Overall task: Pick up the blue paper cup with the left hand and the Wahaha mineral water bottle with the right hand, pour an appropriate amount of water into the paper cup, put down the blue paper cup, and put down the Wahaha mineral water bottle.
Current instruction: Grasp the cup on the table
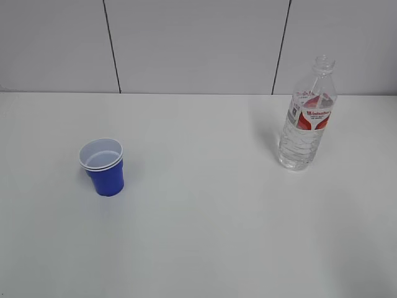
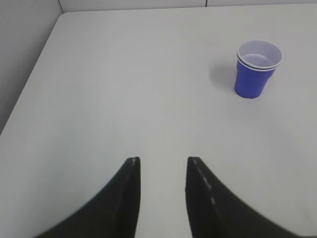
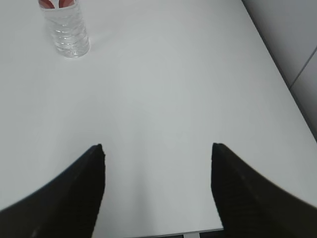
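White counter (image 1: 198,236): small deep-blue paper cup (image 1: 104,166), white inside, upright at left. Tall clear ribbed water bottle (image 1: 307,115), red-and-white label, capless, upright at right, well apart. Left hand (image 2: 162,161) partly spread, empty, short of cup. Right hand (image 3: 157,147) spread wide, empty, short of bottle.

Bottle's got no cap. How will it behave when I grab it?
The Wahaha mineral water bottle looks thin-walled and ribbed, so a hard squeeze would probably dent it and push water up the open neck. Tall and narrow, it may tip if nudged high.

exterior: high, slanted down | wrists: low, forward | shared: table (image 1: 205,236)
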You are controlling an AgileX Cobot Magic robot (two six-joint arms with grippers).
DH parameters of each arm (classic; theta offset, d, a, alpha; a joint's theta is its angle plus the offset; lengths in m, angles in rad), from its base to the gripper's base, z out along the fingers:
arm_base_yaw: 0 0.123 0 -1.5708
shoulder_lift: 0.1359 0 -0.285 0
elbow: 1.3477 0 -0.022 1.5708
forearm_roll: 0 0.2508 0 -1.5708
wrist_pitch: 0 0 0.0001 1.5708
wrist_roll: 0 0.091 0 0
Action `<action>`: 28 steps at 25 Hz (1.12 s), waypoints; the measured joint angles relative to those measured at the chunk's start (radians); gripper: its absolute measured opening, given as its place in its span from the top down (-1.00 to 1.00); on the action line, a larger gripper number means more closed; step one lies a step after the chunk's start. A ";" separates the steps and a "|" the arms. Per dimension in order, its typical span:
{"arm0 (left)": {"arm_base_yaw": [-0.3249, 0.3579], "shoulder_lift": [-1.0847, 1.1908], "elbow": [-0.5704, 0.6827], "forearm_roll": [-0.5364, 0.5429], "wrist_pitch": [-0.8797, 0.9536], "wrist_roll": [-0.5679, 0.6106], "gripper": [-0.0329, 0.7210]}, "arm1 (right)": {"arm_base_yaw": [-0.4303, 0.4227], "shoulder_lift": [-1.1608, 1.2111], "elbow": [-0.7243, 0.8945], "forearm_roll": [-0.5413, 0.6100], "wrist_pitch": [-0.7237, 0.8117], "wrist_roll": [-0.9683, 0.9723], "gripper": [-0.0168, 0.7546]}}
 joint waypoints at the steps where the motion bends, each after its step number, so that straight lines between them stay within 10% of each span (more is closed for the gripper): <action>1: 0.000 0.000 0.000 0.000 0.000 0.000 0.27 | 0.000 0.000 0.000 0.000 0.000 0.000 -0.35; 28: 0.000 0.000 0.000 0.000 0.000 0.000 0.27 | 0.000 0.000 0.000 0.000 0.000 0.000 -0.35</action>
